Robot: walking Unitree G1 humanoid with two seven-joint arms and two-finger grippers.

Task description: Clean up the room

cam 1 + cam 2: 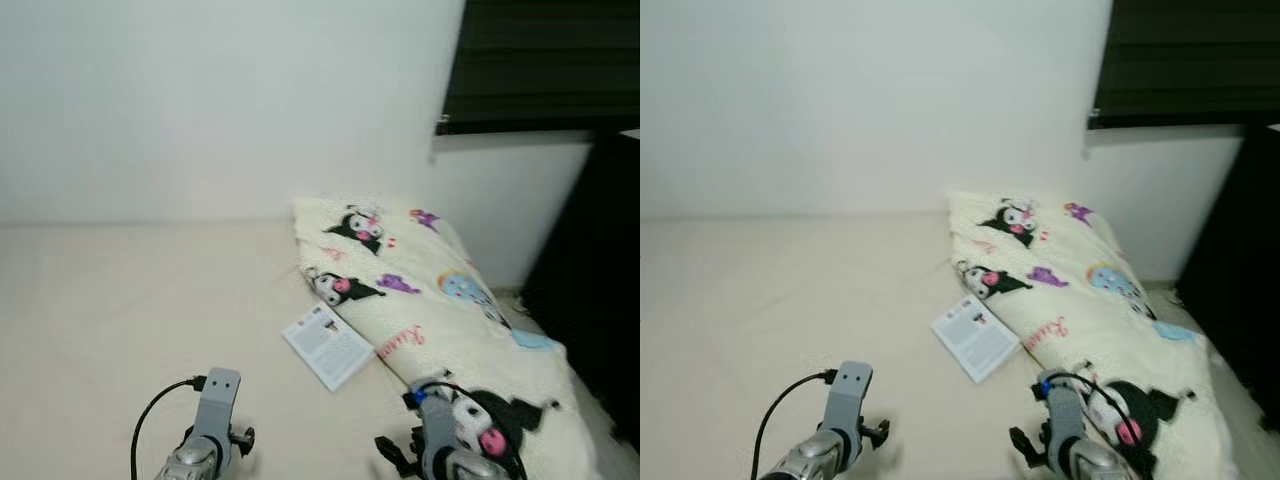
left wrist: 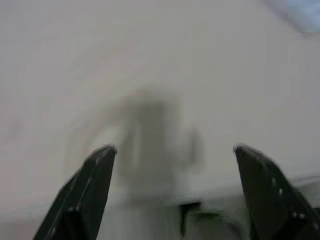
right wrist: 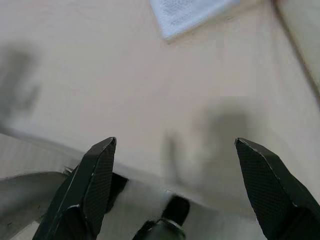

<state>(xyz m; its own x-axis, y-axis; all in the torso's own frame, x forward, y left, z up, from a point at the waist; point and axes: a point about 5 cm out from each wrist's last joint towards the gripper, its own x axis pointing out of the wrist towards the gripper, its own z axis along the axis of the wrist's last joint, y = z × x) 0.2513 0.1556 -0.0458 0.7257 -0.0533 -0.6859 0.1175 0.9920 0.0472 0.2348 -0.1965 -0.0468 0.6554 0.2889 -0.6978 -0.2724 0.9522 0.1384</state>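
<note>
A cream bed sheet spreads before me. On it lies a white printed booklet, touching the edge of a cream quilt with black cartoon figures, which runs along the right side. My left gripper hangs open over bare sheet, nothing between its fingers. My right gripper is open too, above the sheet a little short of the booklet. Both silver wrists show at the bottom, the left wrist and the right wrist.
A white wall backs the bed. A dark window blind is at the upper right, and a dark piece of furniture stands along the right edge beside the quilt.
</note>
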